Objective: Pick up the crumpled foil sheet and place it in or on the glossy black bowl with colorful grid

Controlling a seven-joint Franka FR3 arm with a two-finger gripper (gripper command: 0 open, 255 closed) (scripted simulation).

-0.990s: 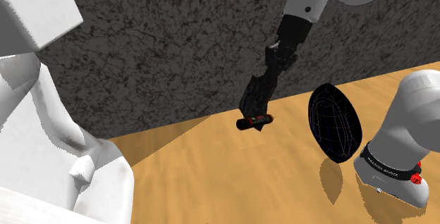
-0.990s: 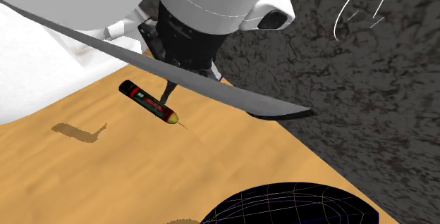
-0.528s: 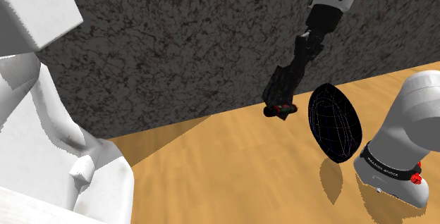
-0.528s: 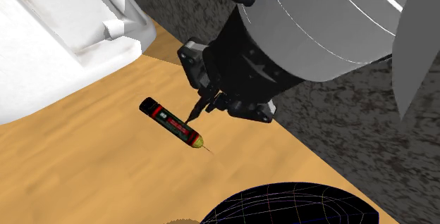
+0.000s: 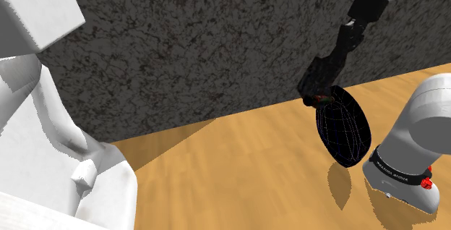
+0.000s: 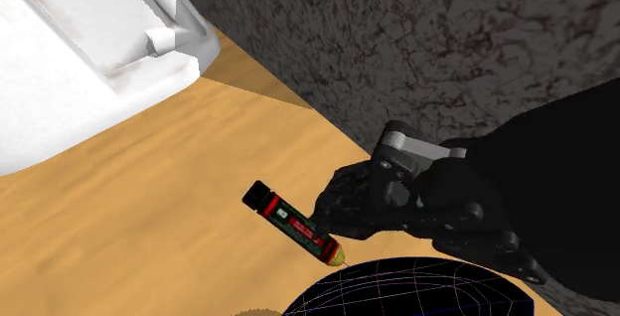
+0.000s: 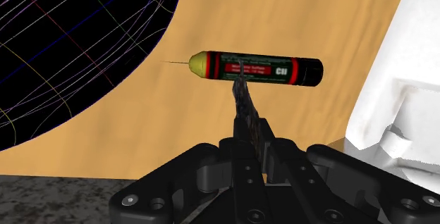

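- no crumpled foil is to be seen; the thing in hand is a dark tube point(image 7: 257, 68) with red bands, a yellow tip and a hair-thin point at that end.
- the black gripper point(image 7: 242, 87) is clenched on the dark tube. its two fingers come together at the middle of the tube's length and pinch it across the barrel.
- the tube lies level and crosswise to the fingers. it seems lifted clear of the wooden table point(image 5: 238, 163).
- its yellow end points toward the glossy black bowl point(image 5: 343, 131), whose surface is crossed by thin coloured grid lines. in the second exterior view the tip is just beside the bowl's rim.
- in the shoulder view the bowl stands tilted steeply, almost on edge, near the arm's white base point(image 5: 408, 156), with the gripper at its upper rim.
- a speckled dark wall point(image 5: 181, 48) runs behind the table, and a white blocky shape point(image 5: 43, 120) sits at the shoulder view's left.
- judged from its look, the tube is light, stiff and smooth. a mid-length pinch suits it, though it could swivel between the fingers and would likely roll once let go.
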